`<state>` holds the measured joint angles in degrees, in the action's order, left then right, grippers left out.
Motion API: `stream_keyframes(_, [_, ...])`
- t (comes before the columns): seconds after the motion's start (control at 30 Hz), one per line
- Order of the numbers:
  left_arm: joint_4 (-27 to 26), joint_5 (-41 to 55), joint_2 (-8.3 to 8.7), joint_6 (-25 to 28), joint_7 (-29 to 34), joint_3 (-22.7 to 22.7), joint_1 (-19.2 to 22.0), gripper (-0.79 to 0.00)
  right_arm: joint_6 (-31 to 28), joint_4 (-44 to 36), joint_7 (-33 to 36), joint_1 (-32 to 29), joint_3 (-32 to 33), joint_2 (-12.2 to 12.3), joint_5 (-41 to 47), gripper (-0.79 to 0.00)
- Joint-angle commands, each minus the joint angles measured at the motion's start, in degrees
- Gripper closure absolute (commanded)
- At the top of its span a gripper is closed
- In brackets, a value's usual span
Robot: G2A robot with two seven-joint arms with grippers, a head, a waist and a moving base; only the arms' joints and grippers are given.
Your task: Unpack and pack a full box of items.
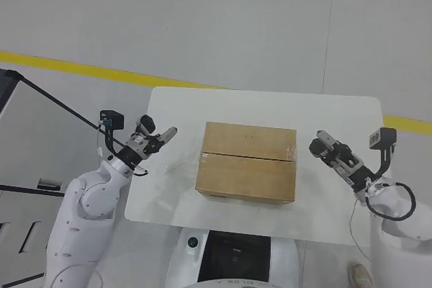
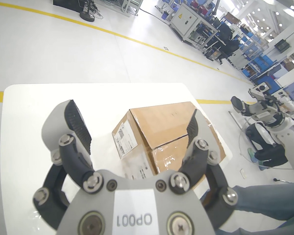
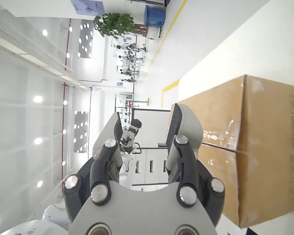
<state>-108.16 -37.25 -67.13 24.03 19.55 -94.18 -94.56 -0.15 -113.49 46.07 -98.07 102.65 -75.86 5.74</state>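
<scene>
Sitting closed, the box [image 1: 247, 161] lies between the left tool [image 1: 160, 130] and right tool [image 1: 317, 142] — both spread apart, empty.

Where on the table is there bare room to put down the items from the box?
Bare table lies on both sides of the box: a broad patch below the right gripper, a smaller one below the left gripper. The strips along the far and near edges are narrower. Only the middle is taken.
</scene>
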Motion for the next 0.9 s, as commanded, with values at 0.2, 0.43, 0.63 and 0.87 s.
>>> stream_keyframes(0.2, [0.0, -0.3, -0.01, 0.0, -0.1, 0.0, 0.0, -0.785, -1.3, -2.2, 0.7, 0.2, -0.9, 0.2, -3.0, -0.785])
stream_keyframes(0.43, [-1.5, 21.7, 0.56, -7.7, 17.1, -2.7, -1.5, -0.785, 1.6, -0.3, -0.2, 1.5, -2.9, 0.4, -0.1, -0.785])
stream_keyframes(0.63, [0.5, 32.7, 1.48, -13.6, 29.7, -6.3, -0.2, -0.785, 2.2, 1.4, 0.3, 1.4, -3.2, 0.8, 0.4, -0.785])
stream_keyframes(0.87, [1.1, 30.7, 1.73, -13.2, 29.7, -7.0, 0.7, -0.785, -0.3, 0.0, -1.1, 1.6, -4.4, 1.1, -1.1, -0.785])
